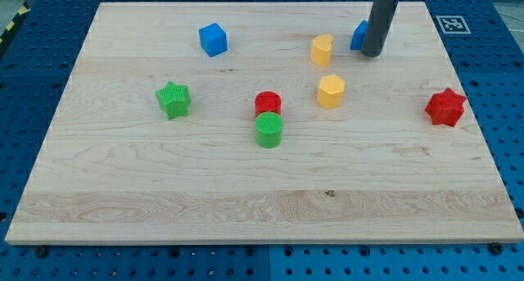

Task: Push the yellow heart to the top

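The yellow heart (322, 49) lies on the wooden board in the upper middle-right. My tip (372, 53) stands a little to the heart's right, apart from it, with a small gap between them. A blue block (359, 35) sits right behind the rod, partly hidden by it. A yellow hexagon (331, 92) lies just below the heart.
A blue cube (213, 39) is at the upper left. A green star (173, 99) is at the left. A red cylinder (268, 104) touches a green cylinder (268, 129) at the centre. A red star (445, 107) is at the right. The board's top edge (246, 2) is near the heart.
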`<state>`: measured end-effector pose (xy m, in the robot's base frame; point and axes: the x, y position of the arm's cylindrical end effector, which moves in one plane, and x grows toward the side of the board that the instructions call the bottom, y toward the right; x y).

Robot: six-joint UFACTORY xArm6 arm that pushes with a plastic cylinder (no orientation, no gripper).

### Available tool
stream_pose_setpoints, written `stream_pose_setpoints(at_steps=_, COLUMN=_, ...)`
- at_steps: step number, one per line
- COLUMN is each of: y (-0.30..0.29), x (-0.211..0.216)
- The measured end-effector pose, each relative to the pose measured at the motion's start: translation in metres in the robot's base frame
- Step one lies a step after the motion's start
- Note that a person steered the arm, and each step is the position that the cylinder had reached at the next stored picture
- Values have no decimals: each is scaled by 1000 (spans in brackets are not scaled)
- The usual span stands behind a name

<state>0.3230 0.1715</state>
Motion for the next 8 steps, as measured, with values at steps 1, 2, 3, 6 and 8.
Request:
stream_pose_setpoints(at_steps=1, y=12, x=24)
stream_pose_setpoints(at_steps=2, y=13, x=42)
stream_pose_setpoints(at_steps=3, y=2, x=42)
stream_pose_setpoints(at_steps=6, y=5, x=69)
stream_pose_setpoints(at_steps=8, y=-24, x=72)
